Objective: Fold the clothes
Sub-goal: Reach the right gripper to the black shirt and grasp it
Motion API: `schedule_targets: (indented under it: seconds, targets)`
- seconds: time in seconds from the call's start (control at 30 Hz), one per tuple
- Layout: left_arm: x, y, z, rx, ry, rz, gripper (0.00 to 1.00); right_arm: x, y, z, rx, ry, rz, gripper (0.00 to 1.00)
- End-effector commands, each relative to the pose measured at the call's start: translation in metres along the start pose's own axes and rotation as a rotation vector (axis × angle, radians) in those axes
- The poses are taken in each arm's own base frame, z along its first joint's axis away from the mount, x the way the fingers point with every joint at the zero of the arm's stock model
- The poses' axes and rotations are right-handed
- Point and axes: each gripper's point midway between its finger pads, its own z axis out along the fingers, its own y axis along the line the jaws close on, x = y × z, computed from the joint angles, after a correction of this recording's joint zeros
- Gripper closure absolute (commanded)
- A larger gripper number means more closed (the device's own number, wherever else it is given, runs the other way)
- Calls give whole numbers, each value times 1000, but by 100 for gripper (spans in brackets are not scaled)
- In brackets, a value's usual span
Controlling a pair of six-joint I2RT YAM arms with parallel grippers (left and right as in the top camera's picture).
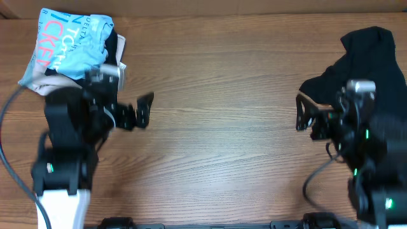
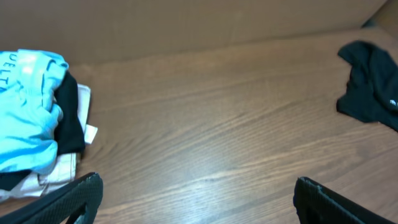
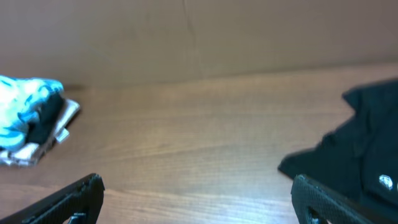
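The clothes, a crumpled black shirt (image 1: 367, 63), lie in a heap at the table's far right, partly hidden under my right arm. In the right wrist view the shirt (image 3: 360, 146) fills the right side and shows a small white logo (image 3: 387, 182). My right gripper (image 1: 299, 113) is open just left of the heap, with only bare wood between its fingers (image 3: 317, 199). The left wrist view catches the shirt (image 2: 373, 87) far off at the right. My left gripper (image 1: 143, 111) stands open over bare table, far from the shirt, with its fingers (image 2: 81, 196) wide apart.
A pile of folded garments (image 1: 70, 51), light blue on top with pink lettering, sits at the far left corner beside my left arm; the pile (image 2: 34, 118) lies close to the left fingers. A brown wall (image 3: 186, 37) closes the table's far edge.
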Motion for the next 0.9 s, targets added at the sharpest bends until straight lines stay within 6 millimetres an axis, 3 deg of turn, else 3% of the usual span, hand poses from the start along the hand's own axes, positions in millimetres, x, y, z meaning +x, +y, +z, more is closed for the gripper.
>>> schedule_targets:
  seconds: [0.0,0.13,0.23,0.37,0.57,0.7,0.87]
  targets:
    - [-29,-1,5,21,22,27,0,-20,1,15,8,69,6,0]
    - [-39,5,21,26,79,5,0,-33,-4,44,33,143,23,0]
    - [-36,12,33,12,105,-2,0,-35,-10,69,45,151,24,0]
    - [-27,21,48,-10,150,-10,0,-29,-43,102,154,175,48,0]
    - [-18,26,63,-7,190,-25,0,13,-116,148,355,297,161,2]
    - [-20,28,66,-7,183,-22,0,46,-143,178,411,377,193,10]
    - [-23,28,67,-9,168,-16,0,85,-159,211,432,460,199,15]
